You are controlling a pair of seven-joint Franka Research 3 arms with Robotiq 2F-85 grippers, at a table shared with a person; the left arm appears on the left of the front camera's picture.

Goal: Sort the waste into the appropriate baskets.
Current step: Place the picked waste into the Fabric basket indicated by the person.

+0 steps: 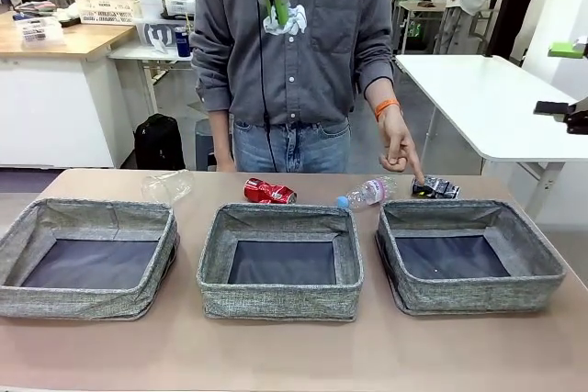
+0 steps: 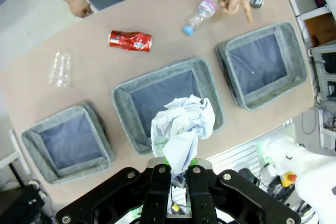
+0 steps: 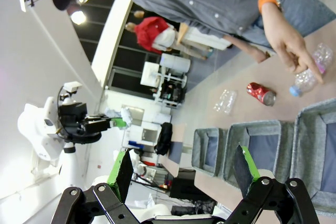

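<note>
Within left gripper [image 2: 178, 176], crumpled white wad [image 2: 181, 127]

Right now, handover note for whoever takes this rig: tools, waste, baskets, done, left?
Left tool: shut on the paper wad, held high, roughly above the middle basket.
Right tool: open, empty, raised.
On the table behind the baskets: clear cup behind the left basket, red can behind the middle one, blue-capped bottle, dark can behind the right basket. The person's hand points at the dark can.
Done: wad picked up.
Left: all baskets bare; drop the wad, sort the other four.
</note>
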